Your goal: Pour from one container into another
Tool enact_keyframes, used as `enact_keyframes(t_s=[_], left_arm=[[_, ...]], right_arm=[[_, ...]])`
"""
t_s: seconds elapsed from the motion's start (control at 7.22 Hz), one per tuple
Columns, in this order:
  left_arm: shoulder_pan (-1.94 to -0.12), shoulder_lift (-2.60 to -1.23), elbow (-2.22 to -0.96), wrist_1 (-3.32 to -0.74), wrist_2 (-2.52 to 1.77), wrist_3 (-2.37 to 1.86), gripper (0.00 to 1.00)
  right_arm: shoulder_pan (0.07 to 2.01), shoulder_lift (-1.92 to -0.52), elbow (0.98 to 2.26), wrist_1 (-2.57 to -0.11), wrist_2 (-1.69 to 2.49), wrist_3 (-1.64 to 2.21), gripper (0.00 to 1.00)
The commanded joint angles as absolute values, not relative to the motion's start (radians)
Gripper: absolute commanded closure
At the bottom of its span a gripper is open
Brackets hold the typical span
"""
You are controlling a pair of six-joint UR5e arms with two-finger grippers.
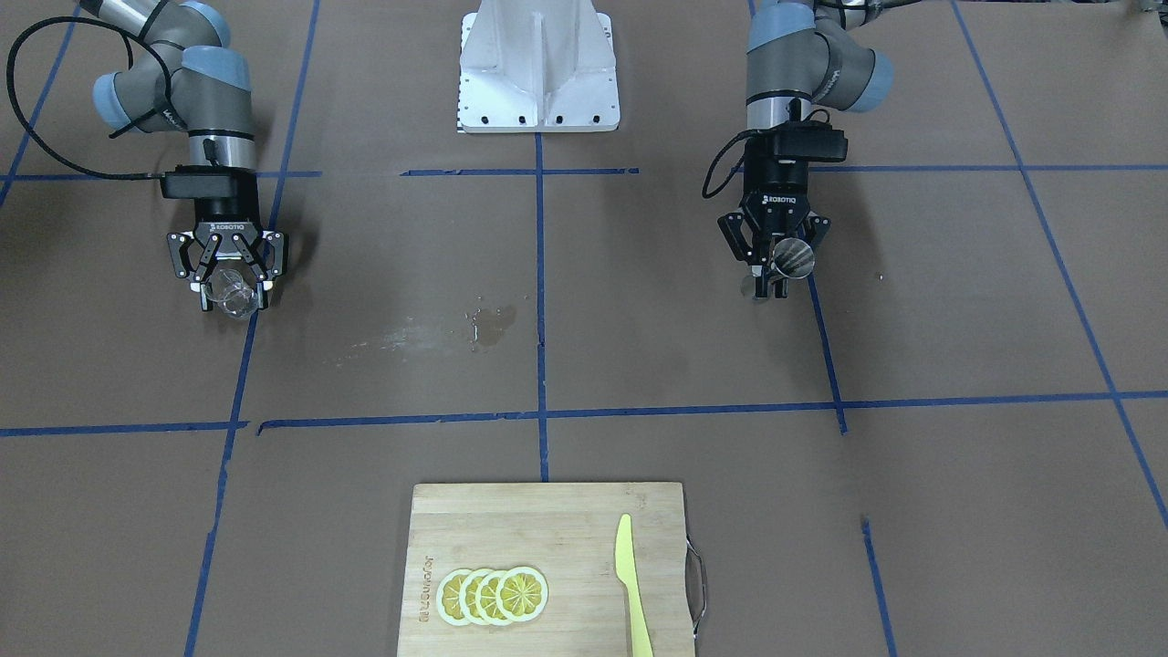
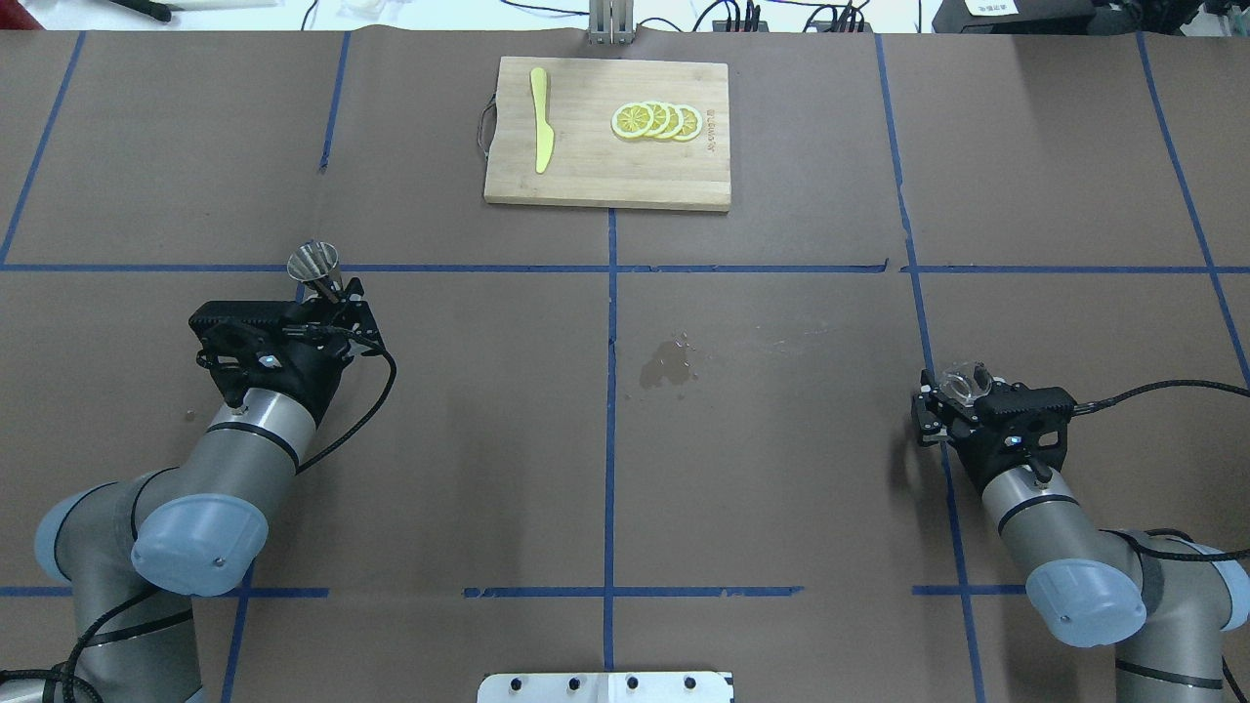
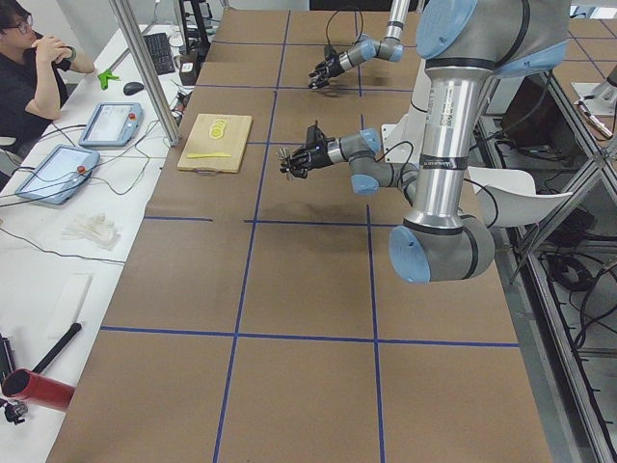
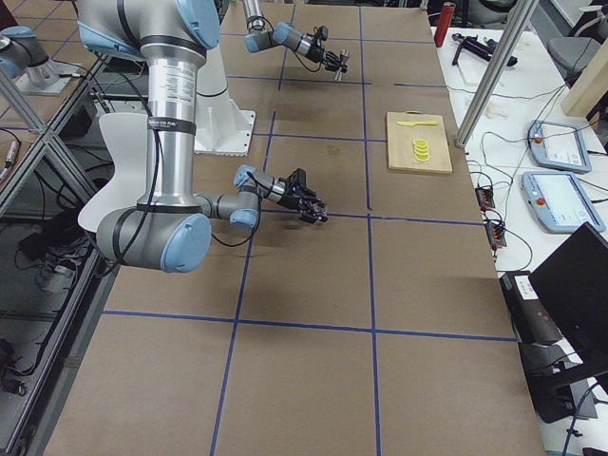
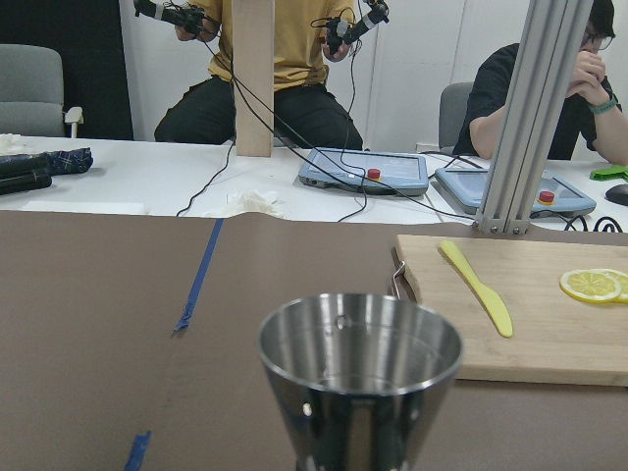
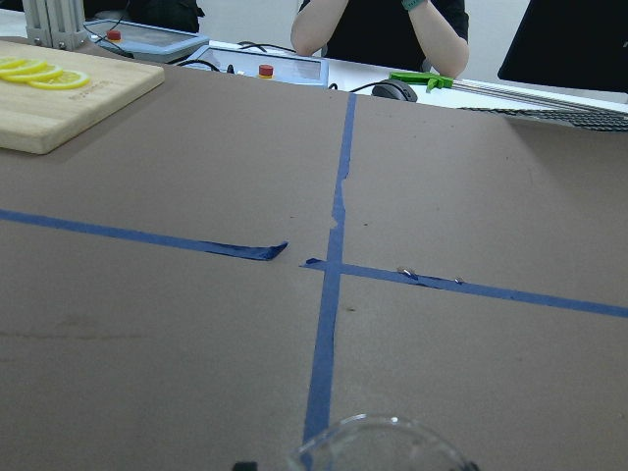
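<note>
The steel jigger (image 2: 314,264) stands upright between the fingers of my left gripper (image 2: 332,291), which is shut on its waist, at the table's left. Its open top cone shows at the bottom of the left wrist view (image 5: 359,373). From the front the jigger (image 1: 792,258) shows in the same gripper (image 1: 771,274). Far to the right, my right gripper (image 2: 952,395) is closing on the clear glass cup (image 2: 965,383). From the front the cup (image 1: 230,294) sits between that gripper's fingers (image 1: 230,283). Only the cup's rim (image 6: 378,446) shows in the right wrist view. The two containers are far apart.
A wooden cutting board (image 2: 605,176) at the table's far middle carries lemon slices (image 2: 656,120) and a yellow knife (image 2: 541,132). A wet patch (image 2: 667,363) marks the brown paper between the arms. The white robot base (image 1: 538,68) stands at the near edge.
</note>
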State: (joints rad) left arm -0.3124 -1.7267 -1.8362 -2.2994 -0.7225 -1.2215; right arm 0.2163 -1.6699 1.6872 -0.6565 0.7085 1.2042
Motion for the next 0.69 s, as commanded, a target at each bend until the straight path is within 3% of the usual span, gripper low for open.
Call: enact_keyframes(t_s=[0.0,0.14,0.55], left_arm=[[-0.311,-1.727,-1.836,-2.299,-0.723,-1.224,1.00],[-0.311,-1.729,-1.836,-2.299,-0.724,-1.224,1.00],[-0.307,-1.744,-1.839,-2.298,-0.726,-1.212,1.00]], right_arm=[[0.216,-1.672,1.687,-0.658,0.710,1.194,0.78],[0.222,-1.674,1.693,-0.657,0.744,1.168,0.96],[0.341,-1.689,1.738,-0.531,0.901,1.009,1.00]])
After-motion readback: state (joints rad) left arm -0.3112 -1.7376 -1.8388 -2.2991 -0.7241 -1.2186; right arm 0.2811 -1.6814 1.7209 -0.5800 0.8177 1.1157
